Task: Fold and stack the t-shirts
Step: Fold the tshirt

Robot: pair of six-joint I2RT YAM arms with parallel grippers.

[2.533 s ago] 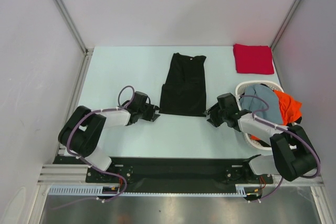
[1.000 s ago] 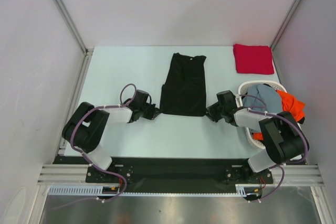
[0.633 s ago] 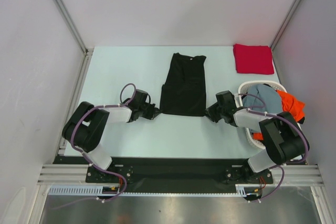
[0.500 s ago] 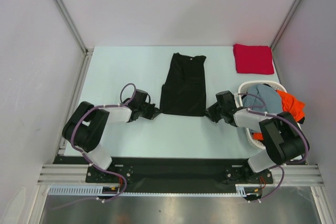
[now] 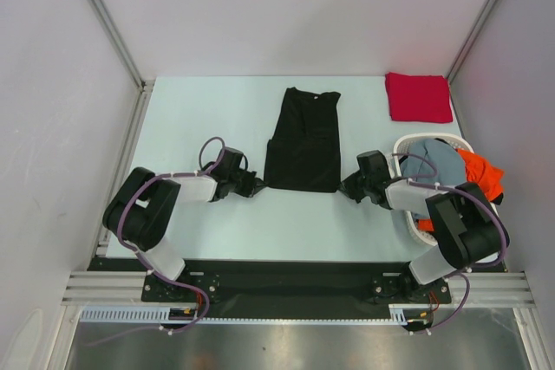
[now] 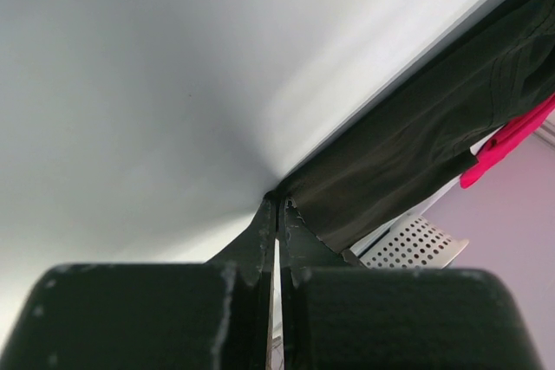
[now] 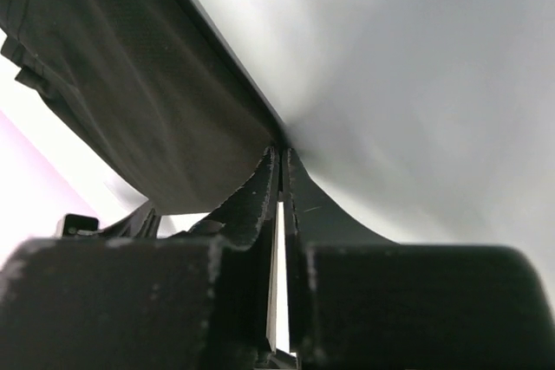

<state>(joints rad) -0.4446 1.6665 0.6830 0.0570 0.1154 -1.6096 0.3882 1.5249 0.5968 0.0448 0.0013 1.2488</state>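
Note:
A black t-shirt (image 5: 303, 140), folded into a long strip, lies flat mid-table. My left gripper (image 5: 258, 185) sits low at its near left corner, shut, fingertips pinched together right on the cloth's corner (image 6: 279, 205). My right gripper (image 5: 345, 186) is at the near right corner, also shut on the hem there (image 7: 280, 152). The left wrist view shows the black t-shirt (image 6: 408, 136) stretching away to the right; the right wrist view shows the black t-shirt (image 7: 121, 84) running off to the left. A folded red t-shirt (image 5: 418, 97) lies at the far right corner.
A white perforated basket (image 5: 408, 140) stands at the right edge behind my right arm, holding a grey-blue t-shirt (image 5: 429, 158) and an orange one (image 5: 479, 175). White walls with metal rails enclose the table on three sides.
My right gripper has shut at the shirt's near right corner. Both arms had slid in slightly toward the shirt's corners. The left gripper stays shut.

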